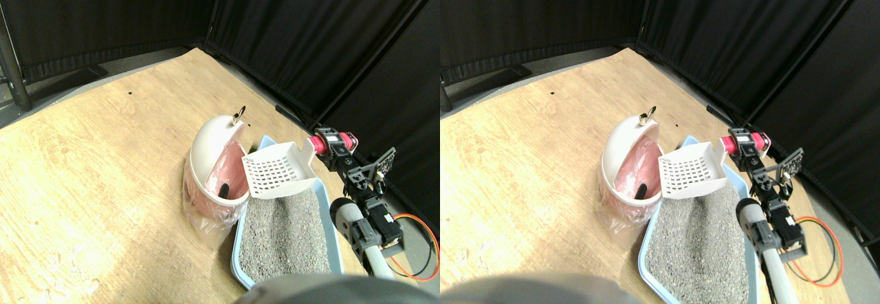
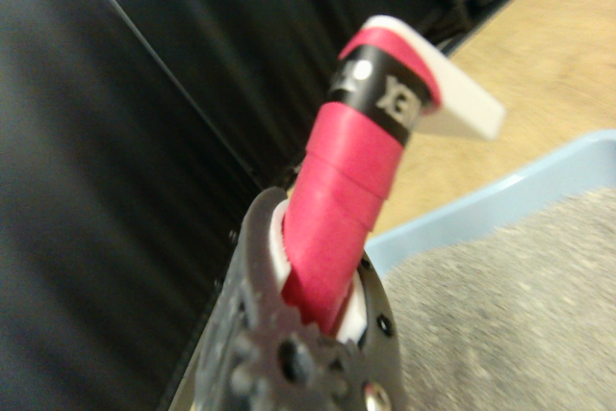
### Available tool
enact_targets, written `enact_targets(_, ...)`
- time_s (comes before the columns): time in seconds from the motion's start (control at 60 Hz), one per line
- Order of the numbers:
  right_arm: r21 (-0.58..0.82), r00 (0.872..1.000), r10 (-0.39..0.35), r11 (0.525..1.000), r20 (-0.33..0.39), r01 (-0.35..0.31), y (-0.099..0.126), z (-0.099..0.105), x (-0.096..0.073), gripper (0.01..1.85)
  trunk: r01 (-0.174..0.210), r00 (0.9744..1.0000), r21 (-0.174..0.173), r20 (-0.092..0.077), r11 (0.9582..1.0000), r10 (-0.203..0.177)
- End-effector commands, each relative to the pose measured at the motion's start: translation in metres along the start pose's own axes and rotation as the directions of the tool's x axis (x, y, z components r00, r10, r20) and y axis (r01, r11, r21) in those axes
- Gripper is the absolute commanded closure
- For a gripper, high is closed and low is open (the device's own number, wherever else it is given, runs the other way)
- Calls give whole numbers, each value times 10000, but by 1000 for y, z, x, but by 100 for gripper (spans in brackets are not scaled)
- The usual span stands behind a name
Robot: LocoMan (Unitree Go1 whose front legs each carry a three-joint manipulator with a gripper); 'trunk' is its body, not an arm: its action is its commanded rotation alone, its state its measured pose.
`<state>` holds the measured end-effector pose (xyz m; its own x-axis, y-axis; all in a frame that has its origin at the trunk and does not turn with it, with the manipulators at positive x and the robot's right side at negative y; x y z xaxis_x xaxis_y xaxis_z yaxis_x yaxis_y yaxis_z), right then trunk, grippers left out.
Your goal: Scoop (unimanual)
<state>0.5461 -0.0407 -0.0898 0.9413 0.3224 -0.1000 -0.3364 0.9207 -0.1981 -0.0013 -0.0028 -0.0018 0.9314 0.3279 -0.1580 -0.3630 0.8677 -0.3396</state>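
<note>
One pincer is doing the work here, my right gripper (image 1: 328, 143), and I am seeing it clenching the red-wrapped handle (image 2: 345, 194) of the white scoop (image 1: 278, 171); in the wrist view the dark jaw frame is pressing in on both sides of the wrap, so I am calling it held. The scoop is hanging over the far end of the blue litter tray (image 1: 241, 234), its slotted basket tilting toward the white bin (image 1: 214, 158) just beside it, and I cannot tell whether the two are touching. The bin is sitting against the tray's far left corner, its pink liner (image 1: 230, 175) showing inside with a small dark lump (image 1: 224, 191) lying at the bottom. Grey litter (image 1: 285, 239) is filling the tray almost to the rim. Open wooden floor (image 1: 96, 173) is spreading wide to the left, while on my right the black curtain (image 1: 323, 36) is standing close behind the arm, leaving little room there. An orange cable (image 1: 426, 239) is looping on the floor beside the arm. A black band (image 2: 380, 93) near the handle's end is carrying white lettering, too blurred for me to read.
</note>
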Motion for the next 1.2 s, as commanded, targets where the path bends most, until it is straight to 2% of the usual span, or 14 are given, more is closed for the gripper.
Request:
enact_targets(0.017,2455,9951,-903,9663,395,779,-61,-14,-34,177,1014,9948,669,-155,9926,-1006)
enact_targets(0.333,2706,9929,-903,9604,779,661,-70,-28,-46,180,1237,9923,827,-215,9889,-1224)
enact_targets(0.4,2934,9905,-1196,9513,682,947,-71,-30,-49,180,1237,9923,827,-215,9889,-1224)
enact_targets(0.417,2921,9905,-1139,9525,775,867,-71,-32,-50,180,1334,9910,868,-226,9873,-1319)
enact_targets(0.483,2964,9908,-1139,9511,732,874,-72,-35,-52,180,1334,9910,868,-226,9873,-1319)
enact_targets(0.5,2979,9907,-1164,9503,700,906,-73,-35,-53,180,1409,9900,927,-226,9857,-1394)
enact_targets(0.55,3050,9889,-1322,9465,682,1055,-73,-37,-55,180,1409,9900,927,-226,9857,-1394)
enact_targets(0.567,3050,9889,-1322,9465,682,1055,-73,-37,-55,180,1449,9894,953,-266,9848,-1430)
enact_targets(0.683,3286,9844,-1646,9347,621,1355,-77,-41,-59,180,1571,9875,1033,-269,9822,-1551)
enact_targets(0.733,3385,9850,-1541,9333,772,1195,-79,-45,-60,180,1611,9869,1053,-264,9813,-1592)
enact_targets(0.833,3706,9796,-1810,9186,868,1369,-81,-51,-64,180,1663,9860,1101,-270,9799,-1643)
enact_targets(1.017,4002,9724,-2119,9029,972,1568,-82,-67,-72,180,1858,9825,1259,-330,9745,-1831)
enact_targets(1.2,4184,9702,-2302,8906,759,1786,-85,-80,-80,180,2020,9794,1356,-358,9699,-1990)
